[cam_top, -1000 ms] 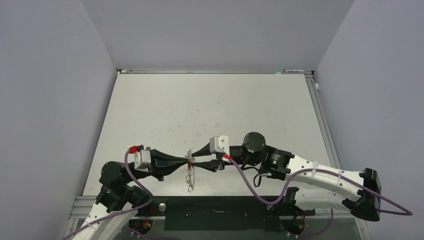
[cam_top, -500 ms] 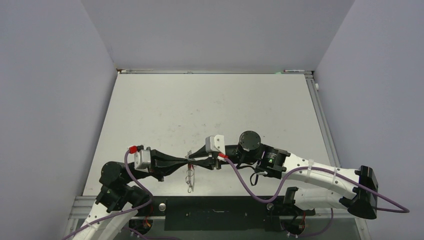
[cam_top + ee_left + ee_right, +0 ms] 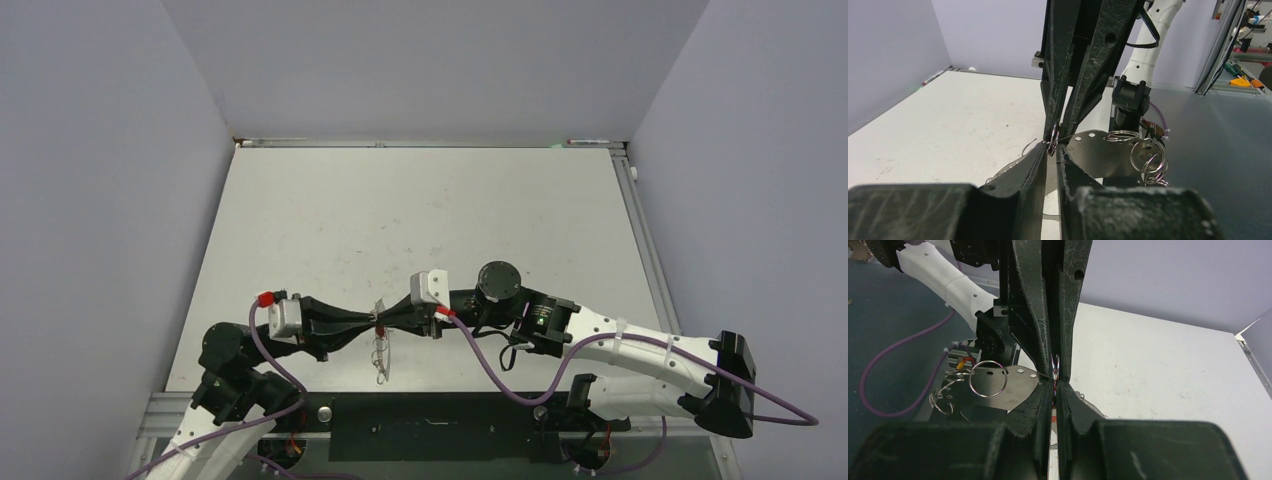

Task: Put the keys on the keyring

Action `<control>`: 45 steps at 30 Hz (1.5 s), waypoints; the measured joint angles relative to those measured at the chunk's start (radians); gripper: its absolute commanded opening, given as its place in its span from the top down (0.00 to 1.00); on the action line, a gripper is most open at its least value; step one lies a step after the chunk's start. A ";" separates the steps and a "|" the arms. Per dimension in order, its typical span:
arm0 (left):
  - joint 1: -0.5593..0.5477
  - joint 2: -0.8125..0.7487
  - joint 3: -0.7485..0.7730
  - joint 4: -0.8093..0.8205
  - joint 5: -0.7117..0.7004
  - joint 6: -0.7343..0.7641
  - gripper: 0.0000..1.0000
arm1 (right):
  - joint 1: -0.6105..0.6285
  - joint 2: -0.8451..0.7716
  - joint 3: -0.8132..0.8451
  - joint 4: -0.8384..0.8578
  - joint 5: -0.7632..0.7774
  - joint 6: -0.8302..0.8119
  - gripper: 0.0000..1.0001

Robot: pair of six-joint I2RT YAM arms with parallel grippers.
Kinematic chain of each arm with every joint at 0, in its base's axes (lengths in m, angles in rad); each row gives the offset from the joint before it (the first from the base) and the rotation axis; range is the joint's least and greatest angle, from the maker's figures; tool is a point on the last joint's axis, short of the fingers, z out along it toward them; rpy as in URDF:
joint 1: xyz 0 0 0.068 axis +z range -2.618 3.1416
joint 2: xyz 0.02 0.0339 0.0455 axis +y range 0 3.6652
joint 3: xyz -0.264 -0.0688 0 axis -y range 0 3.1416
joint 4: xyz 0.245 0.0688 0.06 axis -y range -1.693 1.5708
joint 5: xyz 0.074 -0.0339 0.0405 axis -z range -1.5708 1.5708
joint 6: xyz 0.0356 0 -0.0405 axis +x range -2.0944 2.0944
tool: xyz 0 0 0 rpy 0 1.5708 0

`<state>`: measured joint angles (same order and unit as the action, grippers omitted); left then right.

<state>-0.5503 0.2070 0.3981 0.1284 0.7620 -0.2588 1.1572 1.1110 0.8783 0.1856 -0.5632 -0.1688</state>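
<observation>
**Both grippers closed tip to tip on the hanging keyring**

The left arm reaches from the near left toward the right, low and almost level. The right arm comes from the near right in a long bend toward the left. The left gripper (image 3: 376, 322) and the right gripper (image 3: 388, 320) meet nose to nose above the near part of the table (image 3: 420, 210). The keyring (image 3: 380, 352) hangs between them, and most of it is below the tips.

The left fingers (image 3: 1033, 165) are pressed together with only a thin slit, and the flat plate of the keyring lies across just beyond their tips. The right fingers (image 3: 1040, 400) are also pressed together at the same place on the rim, where a small wire loop (image 3: 1053, 134) stands upright. I cannot tell whether they pinch the loop or the plate.

One second ago the right fingers stood apart like a fork, and now they are together. The right wrist and its round joint have moved a little to the left. The left arm and the keyring are where they were.

The keyring is a thin, shiny, pale grey sheet with small holes near the rim. Thin bright wire rings (image 3: 1147, 155) hang from it. The fingers are black, long, tapered and scratched. The table is matte white with faint marks. I cannot make out the keys clearly.
</observation>
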 measured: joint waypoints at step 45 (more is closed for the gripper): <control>-0.085 0.310 0.305 -0.278 0.050 0.035 0.56 | -0.039 0.042 0.319 -0.754 0.028 -0.006 0.95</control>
<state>-0.6353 0.5171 0.7029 -0.1493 0.8124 -0.2241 1.1187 1.1530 1.1973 -0.5682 -0.5354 -0.1749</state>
